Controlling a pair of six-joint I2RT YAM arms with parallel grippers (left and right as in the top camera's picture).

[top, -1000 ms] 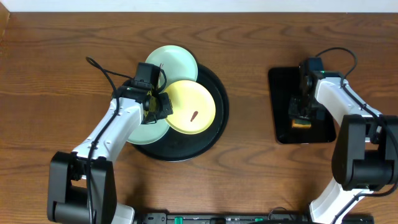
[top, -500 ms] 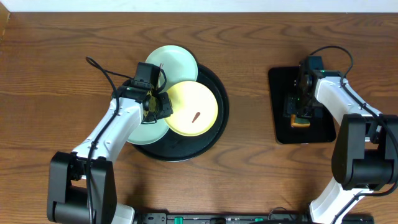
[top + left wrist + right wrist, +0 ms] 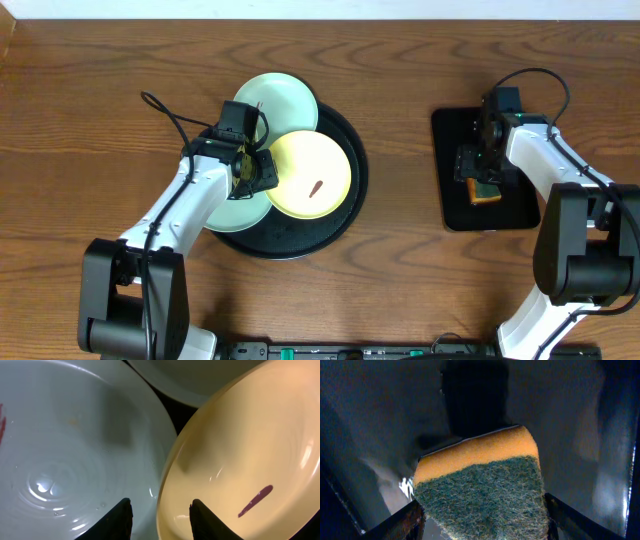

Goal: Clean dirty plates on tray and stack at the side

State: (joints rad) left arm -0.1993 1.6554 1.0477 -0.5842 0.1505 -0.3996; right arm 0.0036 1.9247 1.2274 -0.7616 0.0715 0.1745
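In the overhead view, a yellow plate (image 3: pixel 312 175) and two mint-green plates (image 3: pixel 275 100) are seen overlapping on the round black tray (image 3: pixel 300 238). The left hand (image 3: pixel 255 170) is placed at the yellow plate's left edge. The right hand (image 3: pixel 480 178) is held over a sponge (image 3: pixel 486 197) on a rectangular black tray (image 3: pixel 450 135), well apart on the tabletop (image 3: pixel 80 90).

In the left wrist view, the left hand (image 3: pixel 161 517) is parted around the smeared yellow plate's (image 3: pixel 240 450) rim, with a gap on each side.

In the right wrist view, the sponge (image 3: pixel 480 485) is closely flanked by the right hand (image 3: pixel 484 510). Whether it is pressed cannot be told.
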